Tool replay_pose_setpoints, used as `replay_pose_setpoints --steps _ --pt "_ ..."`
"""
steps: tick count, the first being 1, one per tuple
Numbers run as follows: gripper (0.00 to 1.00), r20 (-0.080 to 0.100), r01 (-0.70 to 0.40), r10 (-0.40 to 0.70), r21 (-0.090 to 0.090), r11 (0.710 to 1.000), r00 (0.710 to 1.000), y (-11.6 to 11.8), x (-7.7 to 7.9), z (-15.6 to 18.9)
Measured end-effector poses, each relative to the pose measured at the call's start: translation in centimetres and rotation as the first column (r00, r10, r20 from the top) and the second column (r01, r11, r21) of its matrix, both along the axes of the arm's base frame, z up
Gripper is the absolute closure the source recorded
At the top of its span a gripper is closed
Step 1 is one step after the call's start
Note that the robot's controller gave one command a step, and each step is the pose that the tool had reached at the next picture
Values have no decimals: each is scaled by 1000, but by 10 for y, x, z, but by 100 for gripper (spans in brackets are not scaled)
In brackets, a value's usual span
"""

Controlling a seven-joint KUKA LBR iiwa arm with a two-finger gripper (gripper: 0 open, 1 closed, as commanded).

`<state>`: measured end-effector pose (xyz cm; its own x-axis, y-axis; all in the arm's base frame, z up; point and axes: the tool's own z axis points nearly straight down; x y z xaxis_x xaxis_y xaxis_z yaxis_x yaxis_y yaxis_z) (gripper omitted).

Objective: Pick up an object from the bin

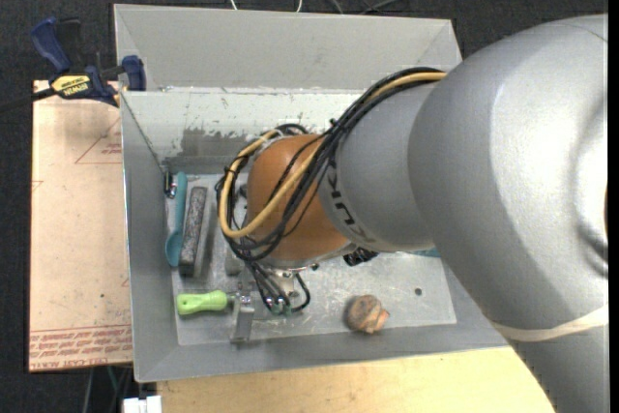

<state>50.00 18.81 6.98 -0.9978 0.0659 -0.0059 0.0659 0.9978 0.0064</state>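
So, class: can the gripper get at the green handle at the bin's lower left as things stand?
Probably yes. The green handle lies bare on the bin floor, right beside the gripper, with nothing on top of it.

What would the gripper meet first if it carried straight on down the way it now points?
Most likely the right end of the green-handled tool, which lies front-left on the bin floor just under the gripper; otherwise that bare floor. Depth is hard to judge from above.
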Motion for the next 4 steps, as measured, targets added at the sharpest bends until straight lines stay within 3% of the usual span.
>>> replay_pose_setpoints --steps 1,2,4 --pt "100 0 -67 67 0 998 998 6 -5 0" --pt "0 2 -66 66 1 998 998 6 -5 0" --pt "0 8 -115 115 1 993 993 1 -9 1"
